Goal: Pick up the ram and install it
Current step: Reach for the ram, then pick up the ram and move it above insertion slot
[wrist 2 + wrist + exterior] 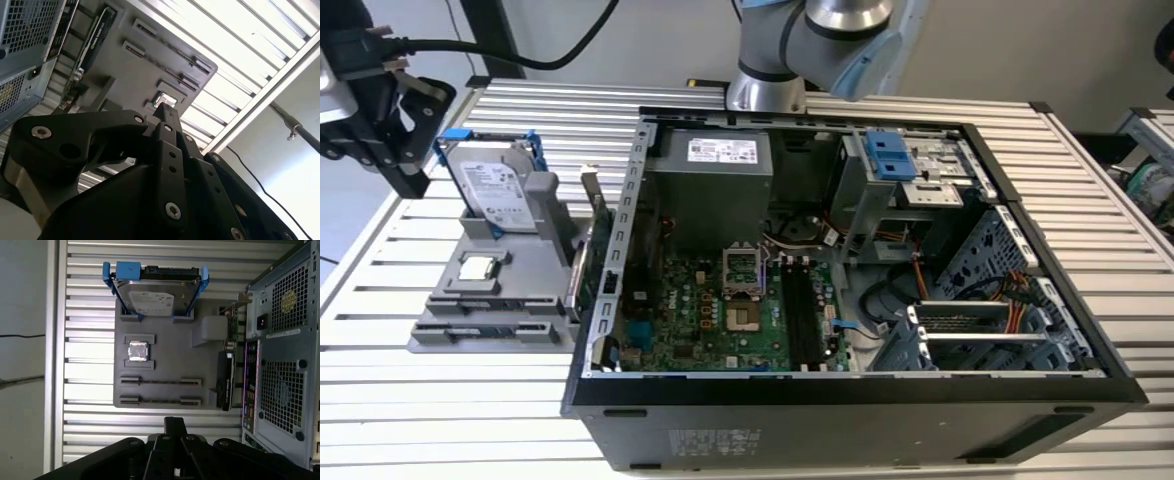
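Closest to the cameras, the black gripper [175, 424] hangs above the slatted table [85, 305], just off the near edge of a gray holder tray [165, 362]. Its fingers look drawn together with nothing between them.

Next comes the tray's pair of long slots, each with a bracket at either end. A thin dark strip runs along each slot. These two strips are probably the ram [160, 381] standing on edge, though seen edge-on they are too thin to be sure of. Each strip's long axis points toward the rear panel of the computer case [280, 365] and lies parallel to the broad face of the hard drive [150, 295].

Beyond the slots, one square silver processor chip [137, 351] lies flat in its own recess. Farther still, the one hard drive stands upright in blue rails at the tray's far end. One expansion card [225, 387] stands on edge on the tray's side, just beside the case.

In the exterior view the one case lies open on its side, with the motherboard [720, 310] exposed.
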